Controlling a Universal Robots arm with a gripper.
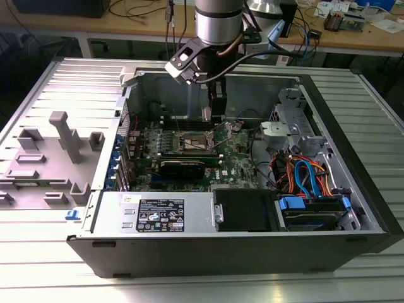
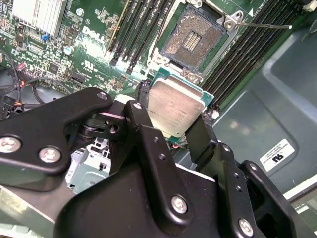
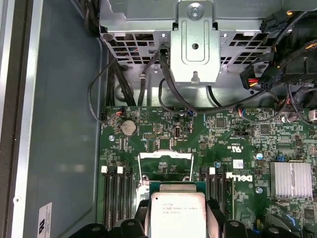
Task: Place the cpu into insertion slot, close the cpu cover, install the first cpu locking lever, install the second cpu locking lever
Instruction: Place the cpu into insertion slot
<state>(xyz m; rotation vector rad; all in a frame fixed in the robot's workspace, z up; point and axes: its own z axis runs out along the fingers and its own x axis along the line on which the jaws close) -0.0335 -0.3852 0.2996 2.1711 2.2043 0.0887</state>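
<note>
- cpu (image 2: 174, 106): smooth, dull silver-grey metal top; green laminate edge.
- insertion slot (image 2: 193, 42): gold-brown contact field, bright metal rim.
- cpu cover (image 3: 166, 156): thin shiny sheet metal.
- gripper (image 2: 173, 118): matt black, bright metal screws.
- circuit board (image 3: 163, 129): glossy green.
- case wall (image 3: 59, 124): smooth matt grey metal.

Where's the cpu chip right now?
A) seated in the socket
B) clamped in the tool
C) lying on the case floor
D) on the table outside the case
B: in the second wrist view the tool grips the chip by its edges, and the socket lies bare.
</note>
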